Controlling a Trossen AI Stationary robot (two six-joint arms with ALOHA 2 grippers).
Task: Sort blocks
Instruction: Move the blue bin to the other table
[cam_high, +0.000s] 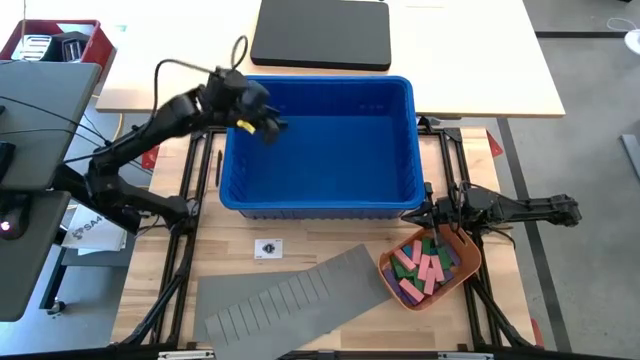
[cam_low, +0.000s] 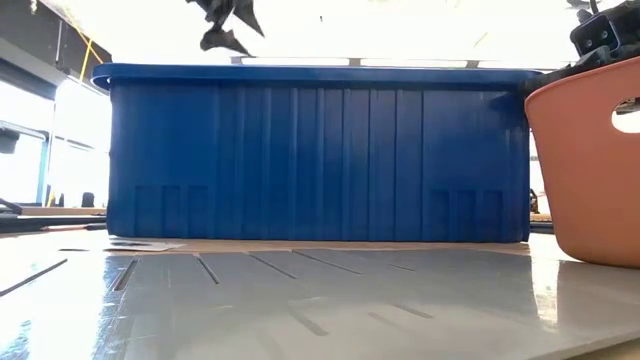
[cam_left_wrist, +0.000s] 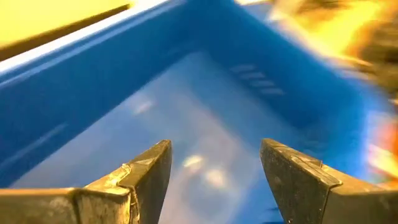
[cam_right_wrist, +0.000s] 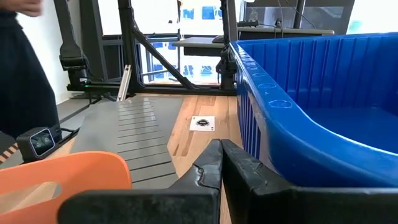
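At the near edge of the table, in front of the blue bin (cam_high: 320, 195), you have the grey slotted divider sheet (cam_high: 290, 298) lying flat, one corner running toward the orange tray (cam_high: 470, 262). Between the sheet and the bin's front wall lies a small white card (cam_high: 267, 249) with a dark mark on it.

Just beside the bin's near right corner sits the orange tray, and the blocks (cam_high: 425, 268) are all heaped inside it: pink, green and purple pieces lying across one another. None shows on the bin's floor.

Your right gripper (cam_high: 432, 212) rests low at that same near right corner of the bin, just at the tray's far rim; its fingers (cam_right_wrist: 214, 163) are pressed together with nothing between them.

Farther back, your left gripper (cam_high: 266, 125) hangs above the bin's far left corner, inside the rim line. Its fingers (cam_left_wrist: 152, 171) stand wide apart, and only the bin's blue floor shows through the gap, so it holds nothing.

Beyond the bin's far wall, a flat black case (cam_high: 322, 35) lies on the pale tabletop (cam_high: 470, 60).
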